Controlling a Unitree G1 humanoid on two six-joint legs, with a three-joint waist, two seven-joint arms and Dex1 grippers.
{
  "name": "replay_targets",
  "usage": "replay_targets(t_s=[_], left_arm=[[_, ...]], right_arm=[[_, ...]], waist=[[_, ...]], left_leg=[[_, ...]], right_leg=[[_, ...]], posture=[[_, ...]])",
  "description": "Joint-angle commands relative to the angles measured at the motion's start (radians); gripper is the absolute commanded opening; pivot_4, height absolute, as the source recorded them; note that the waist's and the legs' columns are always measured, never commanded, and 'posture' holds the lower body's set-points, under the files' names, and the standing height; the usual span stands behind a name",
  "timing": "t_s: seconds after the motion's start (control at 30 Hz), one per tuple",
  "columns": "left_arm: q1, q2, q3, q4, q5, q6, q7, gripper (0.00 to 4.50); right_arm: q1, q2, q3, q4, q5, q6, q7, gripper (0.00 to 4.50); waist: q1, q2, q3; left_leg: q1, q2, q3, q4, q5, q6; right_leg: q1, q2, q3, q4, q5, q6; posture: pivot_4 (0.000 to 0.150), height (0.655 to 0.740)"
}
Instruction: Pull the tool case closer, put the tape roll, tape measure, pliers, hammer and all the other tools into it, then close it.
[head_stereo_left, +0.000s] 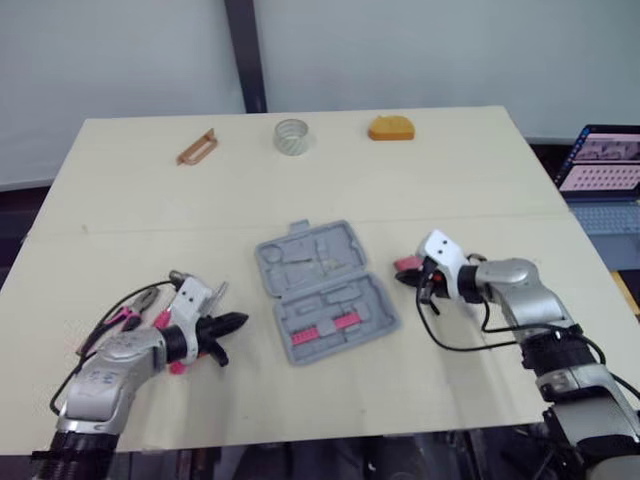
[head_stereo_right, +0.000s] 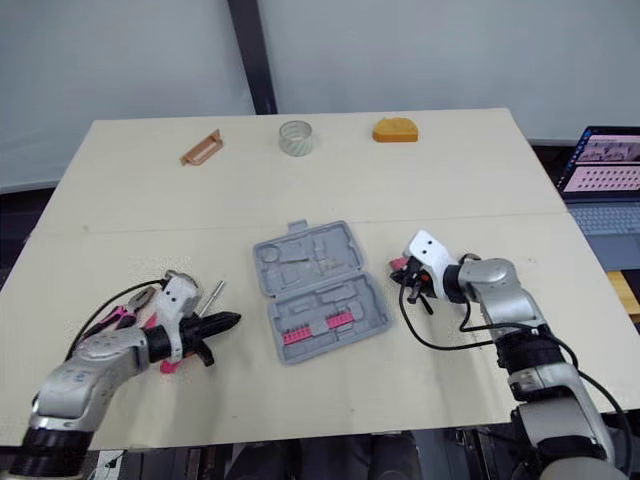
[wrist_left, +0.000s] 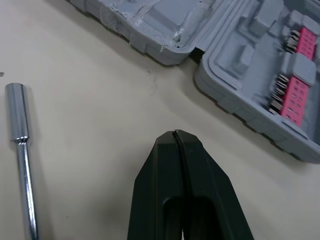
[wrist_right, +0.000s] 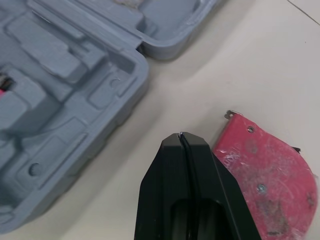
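The grey tool case (head_stereo_left: 320, 290) lies open in the middle of the table, with pink bit holders (wrist_left: 295, 95) in its near half. My left gripper (head_stereo_left: 238, 322) is shut and empty, pointing at the case from its left. A metal socket driver (wrist_left: 20, 150) lies beside it, and pink-handled pliers (head_stereo_left: 130, 315) lie behind the wrist. My right gripper (wrist_right: 181, 137) is shut and empty, just right of the case, with the pink tape measure (wrist_right: 265, 170) beside its fingers. The tape roll (head_stereo_left: 292, 136) stands at the far edge.
An orange object (head_stereo_left: 390, 128) and a brown flat tool (head_stereo_left: 197, 147) lie along the table's far edge. A small pink piece (head_stereo_left: 175, 367) lies under my left wrist. A laptop (head_stereo_left: 605, 165) stands off the table to the right.
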Motion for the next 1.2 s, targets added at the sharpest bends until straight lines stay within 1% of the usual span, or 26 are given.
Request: replay_targets(t_s=[0.03,0.23,0.57,0.93,1.2], left_arm=[[-0.068,-0.049,-0.057,0.034,0.043,-0.039,0.026,0.00],[-0.120,-0.088,-0.104,0.105,0.087,-0.068,0.032,0.00],[-0.175,-0.116,-0.121,0.198,0.115,-0.132,0.008,0.00],[-0.199,-0.134,-0.155,0.239,0.148,-0.161,-0.023,0.00],[-0.144,-0.112,-0.182,0.168,0.154,-0.130,-0.055,0.00]], right_arm=[[-0.060,0.034,-0.002,0.049,-0.017,-0.049,-0.008,0.05],[-0.110,0.088,0.004,0.133,-0.044,-0.085,-0.014,0.05],[-0.123,0.143,0.012,0.163,-0.062,-0.104,0.012,0.05],[-0.049,0.137,0.024,0.033,-0.033,-0.045,0.103,0.05],[0.054,0.110,0.029,-0.143,0.008,0.054,0.173,0.05]], waist=[[0.000,0.000,0.000],[-0.002,0.000,0.000],[-0.002,0.000,0.000],[-0.001,0.000,0.000],[-0.001,0.000,0.000]], left_leg=[[0.000,0.000,0.000,0.000,0.000,0.000],[-0.001,0.000,0.000,0.000,0.000,0.000],[-0.001,0.000,0.000,0.001,0.000,0.000],[-0.001,0.000,0.000,0.001,0.000,0.000],[-0.001,0.000,0.000,0.001,0.000,0.000]], right_leg=[[0.000,0.000,0.000,0.000,0.000,0.000],[-0.001,0.000,0.000,0.001,0.000,0.000],[-0.001,0.000,0.000,0.001,0.000,0.000],[-0.002,0.000,0.001,0.002,0.000,0.000],[-0.002,0.000,0.001,0.002,0.000,0.000]], posture=[[0.150,0.7400],[0.150,0.7400],[0.150,0.7400],[0.150,0.7400],[0.150,0.7400]])
